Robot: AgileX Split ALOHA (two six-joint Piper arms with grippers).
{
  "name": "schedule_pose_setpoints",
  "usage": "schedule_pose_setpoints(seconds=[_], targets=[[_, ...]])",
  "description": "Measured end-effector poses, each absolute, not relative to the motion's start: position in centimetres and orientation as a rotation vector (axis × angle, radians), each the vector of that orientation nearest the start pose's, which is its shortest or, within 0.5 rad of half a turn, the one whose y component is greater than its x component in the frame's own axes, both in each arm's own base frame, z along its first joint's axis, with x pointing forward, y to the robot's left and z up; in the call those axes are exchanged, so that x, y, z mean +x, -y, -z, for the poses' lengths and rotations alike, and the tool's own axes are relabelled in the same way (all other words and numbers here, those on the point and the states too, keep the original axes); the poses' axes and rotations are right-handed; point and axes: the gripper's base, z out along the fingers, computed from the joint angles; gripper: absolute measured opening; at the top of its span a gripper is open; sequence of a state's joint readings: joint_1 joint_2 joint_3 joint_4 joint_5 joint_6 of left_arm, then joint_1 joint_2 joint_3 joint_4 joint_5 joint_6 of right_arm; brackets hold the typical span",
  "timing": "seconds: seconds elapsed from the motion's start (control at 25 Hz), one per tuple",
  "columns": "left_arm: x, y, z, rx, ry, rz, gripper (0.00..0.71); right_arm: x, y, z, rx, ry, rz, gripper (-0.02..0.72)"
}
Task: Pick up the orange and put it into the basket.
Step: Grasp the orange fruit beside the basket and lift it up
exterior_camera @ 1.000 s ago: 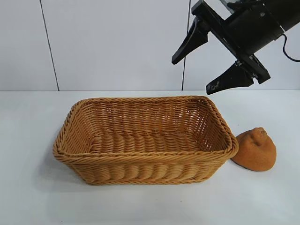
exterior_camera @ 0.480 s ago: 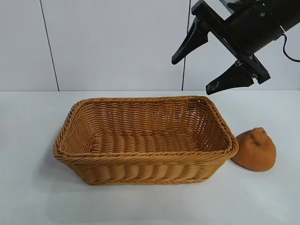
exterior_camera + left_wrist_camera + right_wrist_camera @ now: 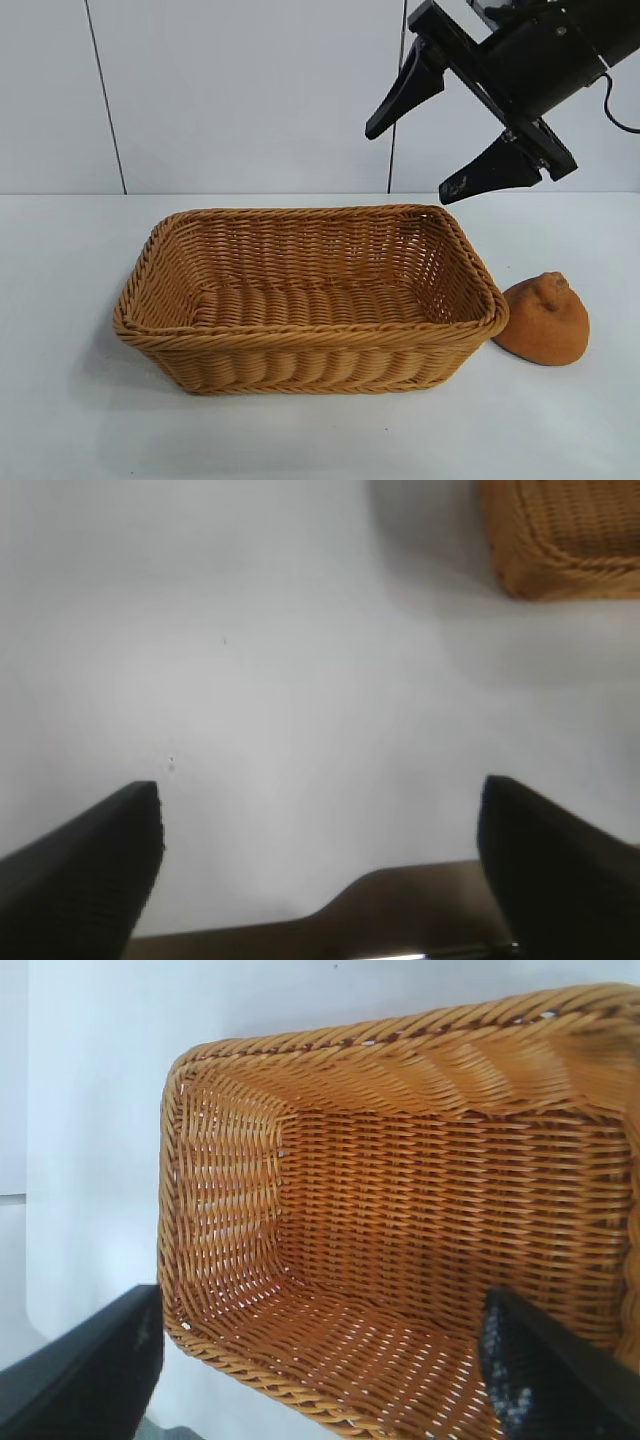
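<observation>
We are seeing one orange [image 3: 543,319] lump sitting on the table [image 3: 60,420] just beside one basket [image 3: 310,300] — right gripper [image 3: 418,158] hanging spread above its rim; left gripper [image 3: 320,820] (also spread) over bare tabletop.

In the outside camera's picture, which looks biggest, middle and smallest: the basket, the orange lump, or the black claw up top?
1. The basket, clearly largest.
2. The right gripper, open, hanging above it; nearness to the camera may enlarge it.
3. The orange lump, beside the basket, smallest.
</observation>
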State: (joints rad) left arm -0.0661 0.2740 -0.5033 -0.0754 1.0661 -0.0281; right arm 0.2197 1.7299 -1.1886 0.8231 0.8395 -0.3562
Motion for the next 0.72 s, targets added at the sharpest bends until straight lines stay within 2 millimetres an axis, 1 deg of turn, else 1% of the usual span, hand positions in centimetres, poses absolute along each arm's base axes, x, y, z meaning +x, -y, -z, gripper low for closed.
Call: schedule_pose_setpoints(seconds=[0.16,0.28,0.36,0.44,0.56,0.72], targets=[[1.9,0.7,-27.7,0.038,-2.207,0.146,0.613,33.8,-12.2,-25.4,-0.225,-2.711,-0.825,0.589],[0.2,0.6,-27.8,0.041,-2.093,0.148,0.613,34.4,-11.5,-26.8,-0.258,-2.741,-0.676,0.589],[-0.5,0.5,-27.8,0.042,-2.048,0.146,0.613,34.7,-10.9,-27.6,-0.256,-2.759,-0.564,0.589],[-0.6,0.4,-27.8,0.042,-2.042,0.132,0.613,35.0,-10.2,-27.9,-0.247,-2.774,-0.443,0.589],[-0.6,0.3,-27.8,0.041,-2.04,0.117,0.613,35.1,-8.9,-27.8,-0.226,-2.804,-0.285,0.589],[-0.6,0.3,-27.8,0.041,-2.04,0.113,0.613,35.7,-6.5,-27.2,-0.135,-2.838,-0.221,0.589]])
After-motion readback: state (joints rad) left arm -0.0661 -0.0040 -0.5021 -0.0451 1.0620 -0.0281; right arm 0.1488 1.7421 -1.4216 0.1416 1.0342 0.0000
